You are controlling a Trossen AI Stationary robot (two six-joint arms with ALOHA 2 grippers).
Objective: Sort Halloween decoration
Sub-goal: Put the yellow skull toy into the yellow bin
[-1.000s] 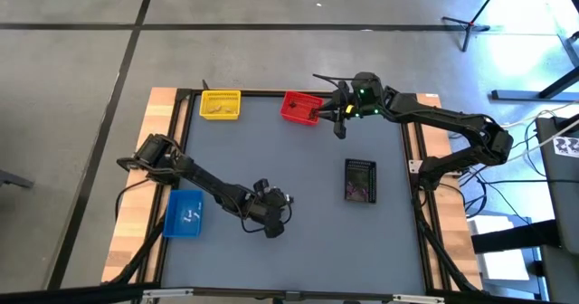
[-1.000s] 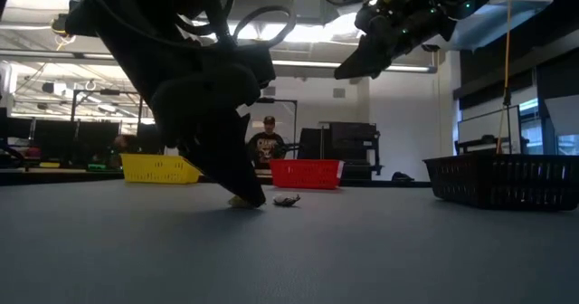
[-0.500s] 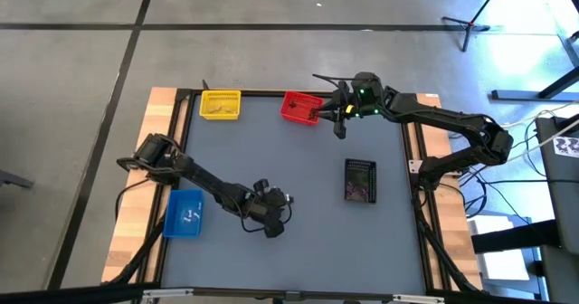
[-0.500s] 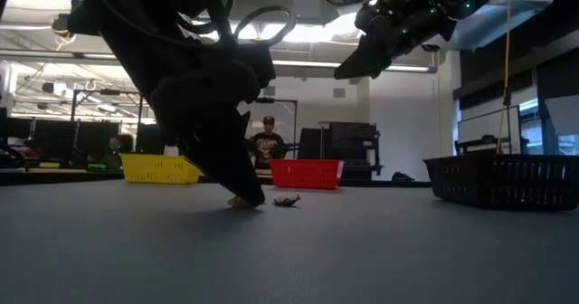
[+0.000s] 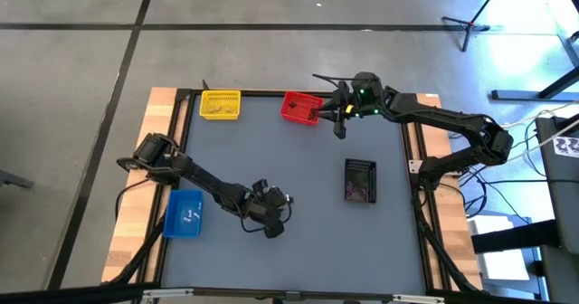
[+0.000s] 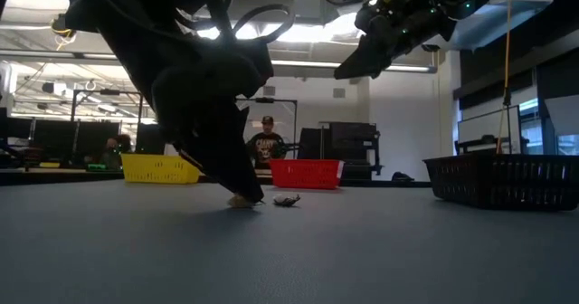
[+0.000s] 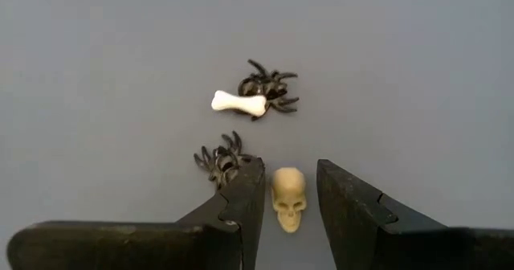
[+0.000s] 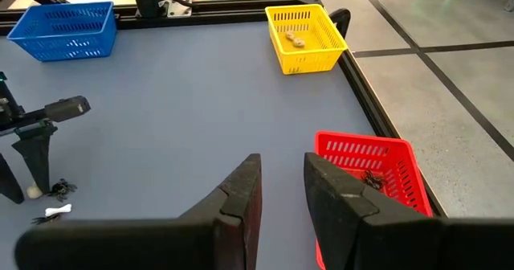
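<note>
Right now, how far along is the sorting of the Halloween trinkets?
Partly done: the yellow bin, red bin, blue bin and black bin each already hold pieces. In hand: the left tool is down on the table, open, straddling a tan skull. Left: a white bone and two dark spiders. The right tool waits above the red bin.

Four rectangular mesh plastic bins are being seen on the grey table [image 5: 298, 177]: yellow [image 5: 220, 104], red [image 5: 299, 107], blue [image 5: 185, 213], black [image 5: 360, 179].
</note>
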